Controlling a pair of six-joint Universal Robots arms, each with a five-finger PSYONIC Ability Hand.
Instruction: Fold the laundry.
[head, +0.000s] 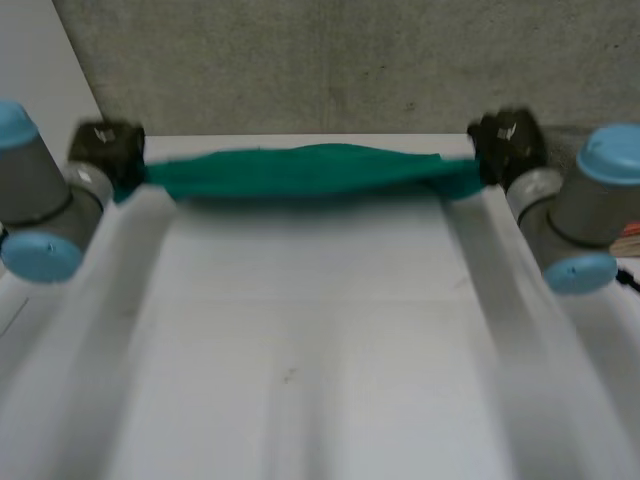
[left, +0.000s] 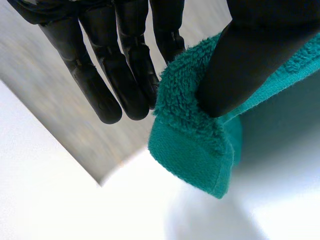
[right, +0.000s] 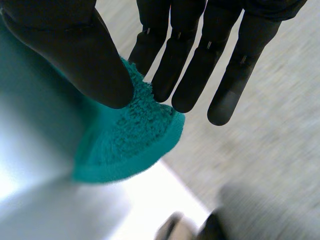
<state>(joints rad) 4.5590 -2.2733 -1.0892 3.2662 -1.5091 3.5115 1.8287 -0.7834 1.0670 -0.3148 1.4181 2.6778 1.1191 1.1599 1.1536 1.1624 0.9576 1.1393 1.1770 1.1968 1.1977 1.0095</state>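
Note:
A green towel (head: 310, 170) hangs stretched in a band above the far end of the white table (head: 300, 340). My left hand (head: 105, 148) holds its left end, and my right hand (head: 508, 145) holds its right end. In the left wrist view my left hand (left: 250, 55) pinches a hemmed corner of the towel (left: 195, 145) between thumb and fingers (left: 125, 75). In the right wrist view my right hand (right: 80, 55) pinches the other corner of the towel (right: 130, 140) the same way, with the remaining fingers (right: 210, 65) straight beside it.
A grey wall (head: 330, 60) rises just behind the table's far edge. My two arms (head: 40, 220) run along both sides of the table. An orange object (head: 630, 240) lies at the right edge, past my right arm (head: 590, 210).

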